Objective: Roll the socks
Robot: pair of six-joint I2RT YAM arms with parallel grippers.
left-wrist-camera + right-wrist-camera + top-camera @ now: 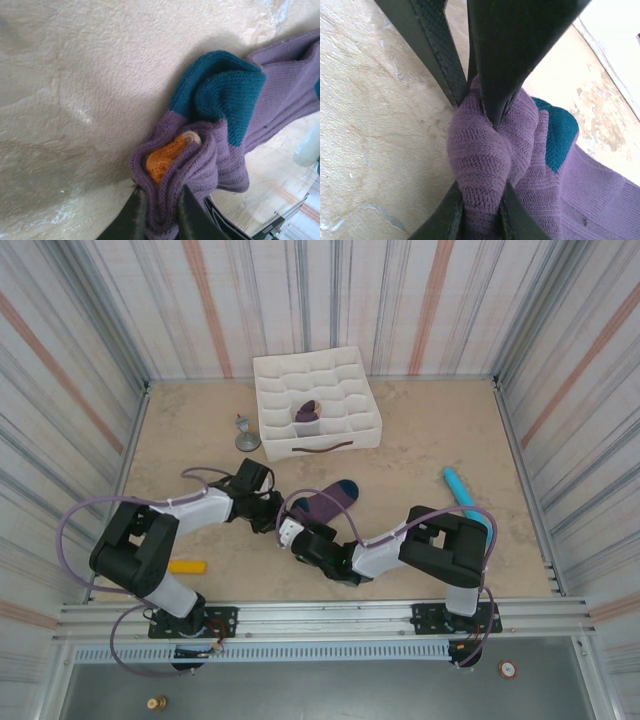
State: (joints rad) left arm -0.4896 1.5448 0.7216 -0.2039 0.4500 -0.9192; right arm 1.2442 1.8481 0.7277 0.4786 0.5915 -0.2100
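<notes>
From the top camera, the left arm reached in from the lower left and the right arm bent back from the lower right. The left claw (270, 512) and the right claw (291, 530) met tip to tip just left of centre. The sock (326, 501) lay on the counter (430, 430), running up and to the right from the claws, with a teal end farthest from them. How hard either claw gripped could not be told from here.

This view also took in the surroundings. A white divided box (360, 437) sat at upper centre with a rolled sock (308, 411) in one cell. A small grey stand (246, 436) stood just left of the box, a teal cylinder (460, 488) lay at the right, and a yellow block (187, 565) lay at lower left beside the left arm.

The left wrist camera showed the left claw (161, 196) at the bottom edge, clenched on a bunched purple fold of the sock. The orange cuff (164, 159) was tucked inside that fold, and a teal patch sat above it toward the upper right.

The right wrist camera showed the right claw (481, 192) at the bottom edge, grasping the same purple bunch. The left claw's dark fingers (431, 47) came down from the top edge, pinched the fabric just above it and covered part of the counter behind.
</notes>
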